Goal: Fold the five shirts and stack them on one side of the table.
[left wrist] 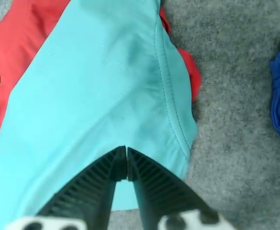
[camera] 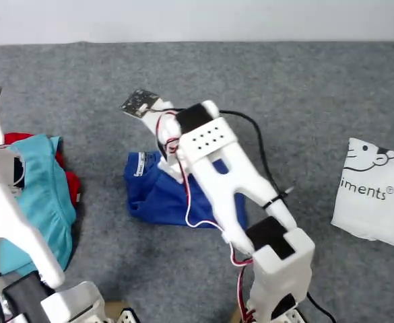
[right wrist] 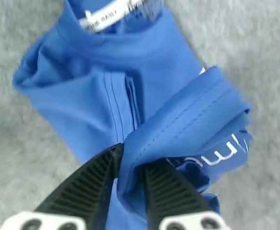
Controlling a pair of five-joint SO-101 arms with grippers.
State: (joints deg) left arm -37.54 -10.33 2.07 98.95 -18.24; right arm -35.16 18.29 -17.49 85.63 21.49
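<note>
High view: two arms work at a grey bench (camera: 304, 87), each over a shirt.
The blue shirt (camera: 153, 195) lies partly folded near the middle of the bench. The right pincer (right wrist: 130, 154) is clamped tight on a raised fold of it, with cloth bunched between the ribbed fingers (right wrist: 94, 179). Well to the left of the blue shirt, a teal shirt (camera: 45, 195) lies over a red shirt (camera: 23, 138) whose edge peeps out. The left pincer (left wrist: 126, 155) hangs over the teal shirt with its tips pressed together; whether any cloth is caught there I cannot tell. Well to the right of the blue shirt sits a folded white shirt (camera: 375, 195).
</note>
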